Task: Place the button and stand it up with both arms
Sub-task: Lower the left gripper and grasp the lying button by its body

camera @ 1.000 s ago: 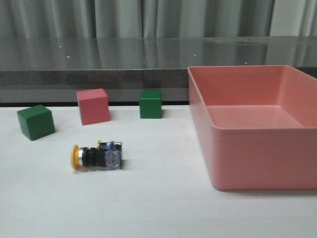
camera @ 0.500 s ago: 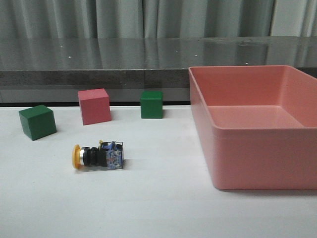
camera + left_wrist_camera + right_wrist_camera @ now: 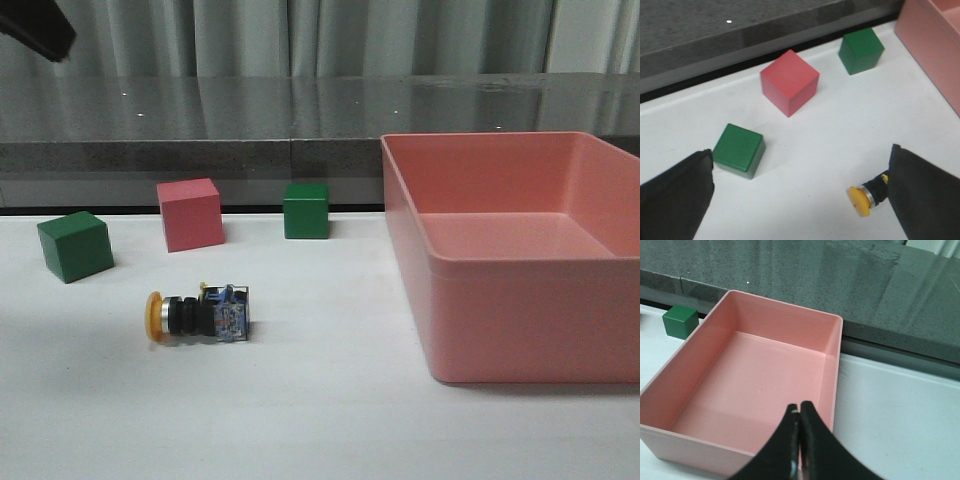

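1. i saw the button [image 3: 197, 316] lying on its side on the white surface [image 3: 300, 420], not standing up.
2. its yellow cap pointed to the left in the front view, and its blue-grey base pointed toward the pink bin [image 3: 520, 255].
3. nothing was touching the button.
4. the left end effector [image 3: 800, 200] was wide open and held nothing. its two black fingers [image 3: 675, 200] showed far apart in the left wrist view, above the surface.
5. in that view the button [image 3: 867, 196] lay just beside one finger, with only its yellow cap, silver ring and part of its black body peeking out.
6. a black bit of the left arm [image 3: 38, 28] showed in the top corner of the front view.
7. the right end effector [image 3: 799, 440] was closed with nothing in it. its fingers pressed together over the pink bin [image 3: 740, 390].
8. behind the button sat a green cube [image 3: 75, 246], a pink cube [image 3: 189, 214] and another green cube [image 3: 305, 210], all well apart from it.
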Controlling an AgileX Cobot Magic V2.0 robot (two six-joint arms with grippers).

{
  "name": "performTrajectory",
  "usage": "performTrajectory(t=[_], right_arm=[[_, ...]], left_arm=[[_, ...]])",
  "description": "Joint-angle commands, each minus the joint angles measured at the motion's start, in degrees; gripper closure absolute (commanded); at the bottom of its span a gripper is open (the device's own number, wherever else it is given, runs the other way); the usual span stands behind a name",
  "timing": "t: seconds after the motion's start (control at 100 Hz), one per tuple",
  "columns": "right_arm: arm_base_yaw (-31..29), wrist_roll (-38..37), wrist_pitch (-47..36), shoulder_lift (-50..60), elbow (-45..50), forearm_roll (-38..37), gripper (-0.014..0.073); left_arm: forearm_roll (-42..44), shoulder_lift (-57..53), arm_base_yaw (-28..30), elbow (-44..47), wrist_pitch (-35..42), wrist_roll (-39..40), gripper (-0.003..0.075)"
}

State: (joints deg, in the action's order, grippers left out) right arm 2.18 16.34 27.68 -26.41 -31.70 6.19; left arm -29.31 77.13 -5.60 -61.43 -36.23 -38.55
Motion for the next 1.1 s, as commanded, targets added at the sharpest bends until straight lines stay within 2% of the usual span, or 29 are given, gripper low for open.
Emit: performTrajectory(t=[0.0, 0.08, 0.14, 0.28, 0.35, 0.41, 0.71, 0.95, 1.09], right_arm=[[-0.43, -0.12, -4.80, -0.13, -1.07, 0.04, 0.0655], [-0.43, -0.12, -5.00, -0.13, -1.08, 0.04, 0.0655], [-0.43, -0.12, -5.02, -0.13, -1.08, 0.04, 0.0655], [-0.43, -0.12, -5.02, -0.13, -1.08, 0.04, 0.0655], [-0.43, -0.12, -5.02, -0.13, -1.08, 0.04, 0.0655], [-0.43, -0.12, -5.02, -0.13, -1.08, 0.04, 0.0655], [-0.43, -0.12, -5.02, -0.13, -1.08, 0.04, 0.0655], [-0.43, -0.12, -5.02, -0.13, -1.08, 0.04, 0.0655], [-0.43, -0.12, -5.02, -0.13, -1.08, 0.04, 0.0655]], left_arm=[[-14.90, 1.86, -0.51, -2.04, 1.80, -15.35, 0.0048], [-27.19, 5.47, -0.41, -2.65, -3.20, -33.13, 0.0048], [-32.71, 8.56, -0.12, -3.24, -8.89, -41.70, 0.0048], [-33.75, 15.61, 1.04, -5.67, -24.18, -57.70, 0.0048], [-34.91, 18.45, 1.80, -5.82, -27.29, -64.95, 0.0048], [-35.91, 19.90, 1.92, -5.82, -26.62, -67.28, 0.0048], [-37.03, 22.28, 1.92, -5.82, -24.06, -67.71, 0.0048], [-36.26, 22.28, 1.92, -4.17, -24.15, -77.54, 0.0048], [-36.26, 22.69, 1.92, -2.27, -24.58, -79.06, 0.0048]])
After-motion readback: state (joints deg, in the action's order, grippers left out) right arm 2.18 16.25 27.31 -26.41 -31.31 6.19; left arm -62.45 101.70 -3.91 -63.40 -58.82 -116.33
